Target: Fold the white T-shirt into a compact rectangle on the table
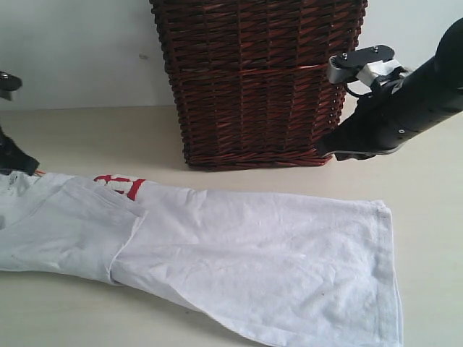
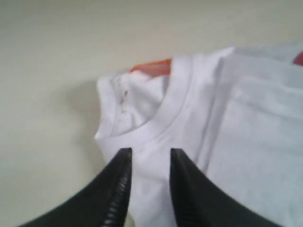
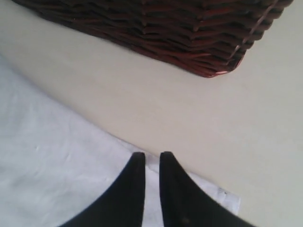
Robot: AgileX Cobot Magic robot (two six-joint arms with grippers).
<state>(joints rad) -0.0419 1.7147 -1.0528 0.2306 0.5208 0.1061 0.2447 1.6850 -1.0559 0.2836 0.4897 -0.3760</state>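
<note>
Two claws: both are hovering at opposite ends of the white T-shirt [image 1: 253, 253], and neither is gripping anything that I can see.
Left claw [image 2: 151, 151]: its jaws are standing a little apart, with cloth showing through the gap; the ribbed collar [image 2: 161, 118] is curving just ahead of the tips.
Right claw [image 3: 152, 155]: its jaws are standing only a slit apart and holding nothing; the shirt's long edge is running right under the tips, and the hem corner [image 3: 232, 203] is lying just beside them.
Shirt: it is lying flat on the table [image 1: 87, 137] as one long band, stretching from under the left claw across to under the right claw.
Done so far: the sides are looking folded inward already. A sleeve panel [image 1: 72, 224] is lying over the body toward the left claw's end, and only a sliver of the red patch [image 1: 119, 184] is peeking out.
Left to do: the crosswise folds are not yet made. I am judging that the collar end and the hem end need bringing together, perhaps more than once, before this band is passing for a compact rectangle.
Progress: I am calling it roughly halfway — narrowed, not shortened.
Wicker basket [image 1: 253, 79]: it is standing on the table beyond the right claw, near the cloth but not touching it.
</note>
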